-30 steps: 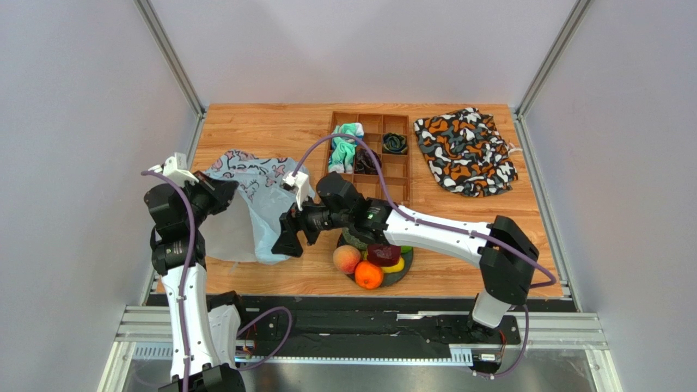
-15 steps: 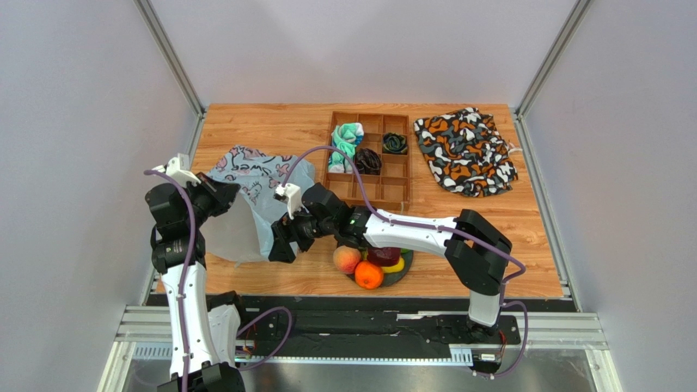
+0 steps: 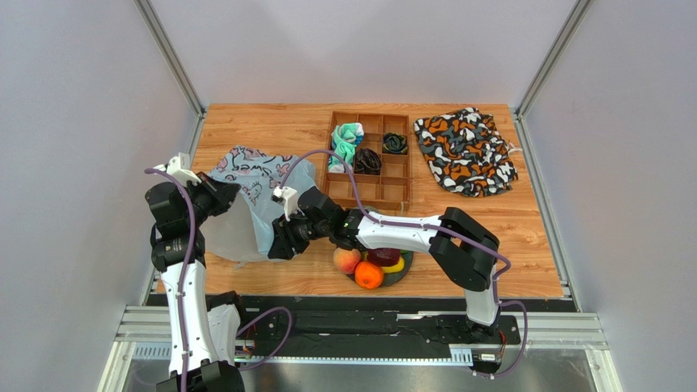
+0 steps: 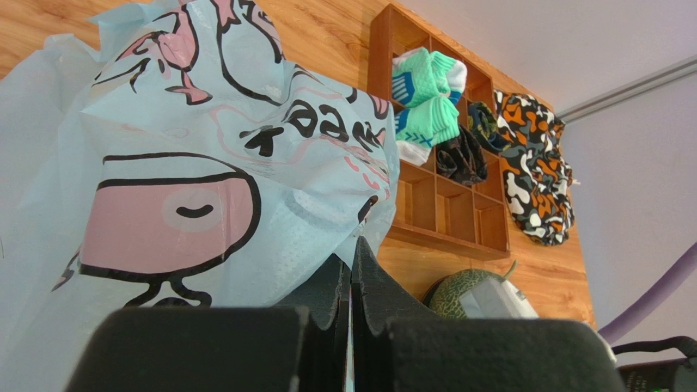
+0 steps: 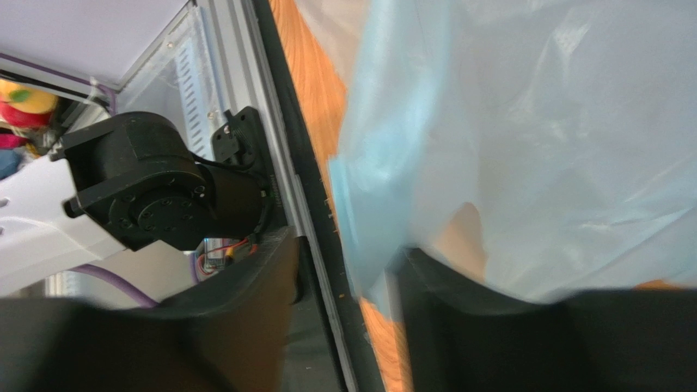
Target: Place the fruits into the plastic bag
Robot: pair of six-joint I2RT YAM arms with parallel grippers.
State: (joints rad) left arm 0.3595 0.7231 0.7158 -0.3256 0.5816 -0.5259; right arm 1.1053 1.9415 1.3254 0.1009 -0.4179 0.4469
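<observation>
The pale blue plastic bag (image 3: 245, 204) with its pink cartoon print (image 4: 164, 220) is held up at the table's left. My left gripper (image 3: 219, 196) (image 4: 352, 269) is shut on the bag's upper edge. My right gripper (image 3: 282, 241) (image 5: 348, 278) is at the bag's right lower edge. Its jaws stand apart, with the blurred bag edge (image 5: 368, 204) hanging between them. A peach (image 3: 347, 260), an orange (image 3: 368, 275), a dark red fruit (image 3: 383, 255) and a yellow fruit (image 3: 396, 266) lie on a dark plate (image 3: 406, 263). The netted melon (image 4: 470, 292) sits behind them, mostly hidden under the right arm in the top view.
A wooden compartment tray (image 3: 384, 188) with rolled cloth bundles stands behind the plate. An orange, black and white patterned cloth (image 3: 465, 151) lies at the back right. Grey walls close both sides, and a metal rail (image 3: 360, 327) runs along the front edge.
My right arm has lowered its gripper at the bag's lower right edge. The left gripper and the bag's top have stayed put.
</observation>
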